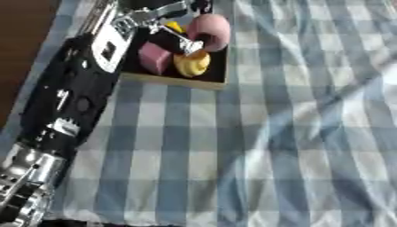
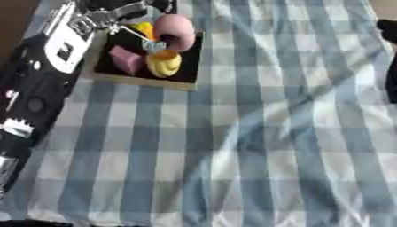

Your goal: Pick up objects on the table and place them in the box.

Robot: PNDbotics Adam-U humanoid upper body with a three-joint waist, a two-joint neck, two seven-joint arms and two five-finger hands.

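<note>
A shallow box (image 1: 174, 82) with a tan rim and a dark inside sits at the top left of the checked cloth. In it lie a pink block (image 1: 153, 57), a ribbed yellow piece (image 1: 192, 64), a big pink ring (image 1: 211, 27) and a small yellow-orange piece (image 1: 175, 26). My left arm runs up the left side, and its hand (image 1: 152, 17) hovers over the box's far middle part. The hand is open, its fingers (image 1: 184, 41) spread and one silver tip reaching down between the ring and the yellow piece. A dark part of my right hand (image 2: 389, 31) shows at the right edge.
Blue and white checked cloth (image 1: 271, 146) covers the table, creased in a diagonal fold through the middle. A brown strip (image 1: 19, 48) shows beyond the cloth's left edge. My black left forearm (image 1: 74, 97) lies along the box's left side.
</note>
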